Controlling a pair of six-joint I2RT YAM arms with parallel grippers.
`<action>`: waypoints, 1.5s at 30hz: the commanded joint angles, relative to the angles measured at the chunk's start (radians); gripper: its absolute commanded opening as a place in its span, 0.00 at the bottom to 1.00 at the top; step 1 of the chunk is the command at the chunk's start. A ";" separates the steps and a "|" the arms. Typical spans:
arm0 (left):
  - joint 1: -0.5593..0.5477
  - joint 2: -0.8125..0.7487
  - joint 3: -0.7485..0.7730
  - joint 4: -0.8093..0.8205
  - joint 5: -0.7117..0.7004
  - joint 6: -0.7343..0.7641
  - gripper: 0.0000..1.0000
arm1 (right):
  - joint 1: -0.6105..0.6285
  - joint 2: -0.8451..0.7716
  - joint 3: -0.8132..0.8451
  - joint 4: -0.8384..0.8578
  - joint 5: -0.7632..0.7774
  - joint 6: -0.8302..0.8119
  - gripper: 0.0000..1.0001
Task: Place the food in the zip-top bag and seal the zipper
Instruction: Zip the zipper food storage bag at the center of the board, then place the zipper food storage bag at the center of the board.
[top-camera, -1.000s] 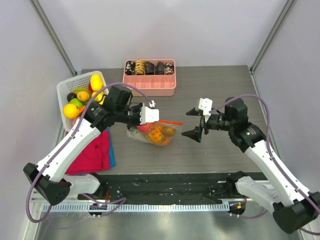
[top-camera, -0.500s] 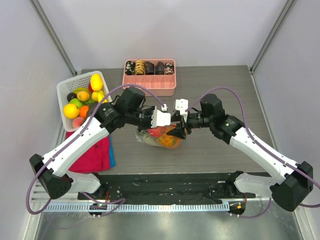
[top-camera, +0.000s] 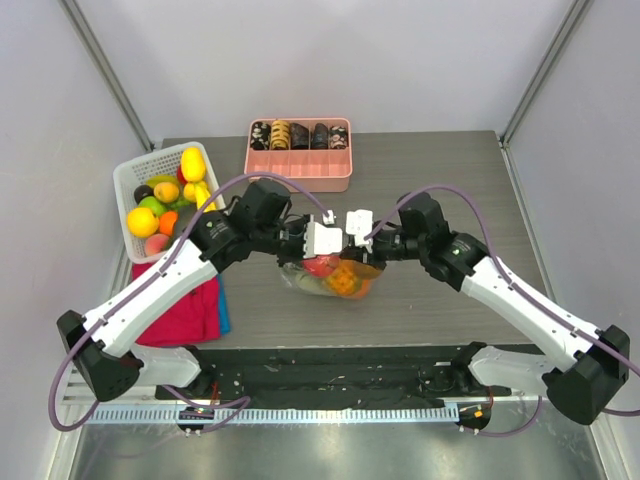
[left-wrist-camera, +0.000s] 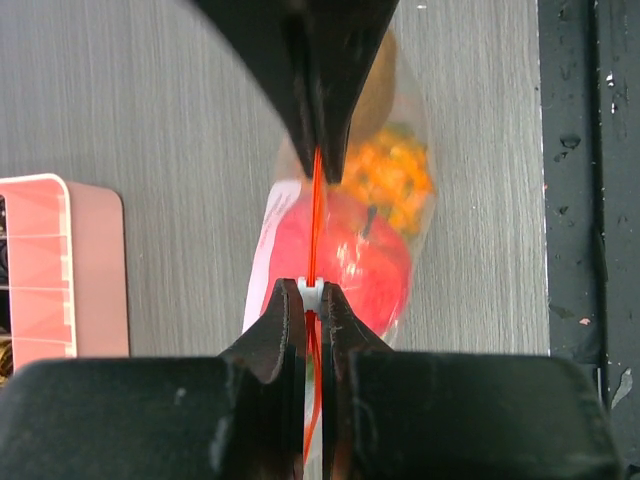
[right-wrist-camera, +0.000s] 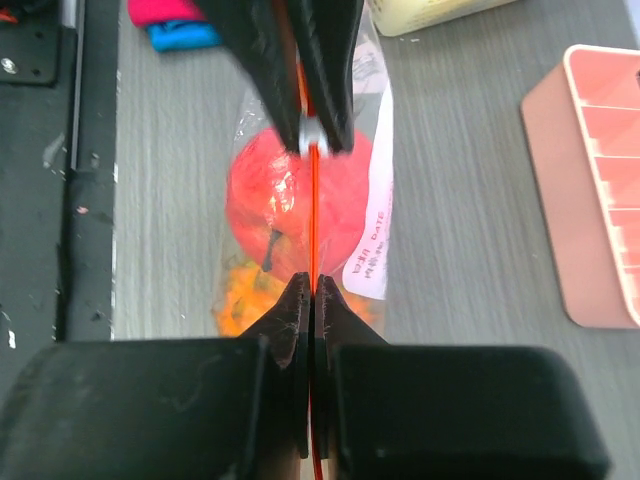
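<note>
The zip-top bag (top-camera: 330, 278) hangs from the grippers over mid-table with the food inside: a round red fruit (left-wrist-camera: 352, 252) and a yellow-orange pineapple (left-wrist-camera: 398, 180). Its zipper (left-wrist-camera: 314, 215), a thin orange-red strip, runs taut between both grippers above the bag. My left gripper (left-wrist-camera: 312, 296) is shut on the white slider (left-wrist-camera: 312, 289) at one end. From the other side my right gripper (right-wrist-camera: 312, 286) is shut on the zipper strip (right-wrist-camera: 313, 215). In the top view the two grippers, left (top-camera: 330, 250) and right (top-camera: 358, 252), meet nearly tip to tip over the bag.
A white basket (top-camera: 128, 185) of toy fruit stands at the left edge. The pink divided tray (top-camera: 300, 168) sits at the back. A red cloth (top-camera: 185, 305) over something blue lies under the left arm. A black strip (top-camera: 330, 362) borders the near edge.
My right arm swung left from open table to the bag and its jaws went from wide open to shut on the zipper. The left arm shifted slightly right, still holding the slider.
</note>
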 joint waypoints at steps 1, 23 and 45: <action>0.076 -0.080 -0.026 -0.032 -0.049 -0.005 0.00 | -0.002 -0.102 -0.010 -0.063 0.051 -0.079 0.01; 0.269 -0.131 -0.084 0.018 -0.144 -0.176 0.61 | -0.102 -0.134 0.017 -0.116 0.087 -0.119 0.01; 0.408 -0.194 -0.126 0.052 -0.159 -0.469 1.00 | -0.053 0.055 -0.080 -0.021 -0.022 -0.338 0.01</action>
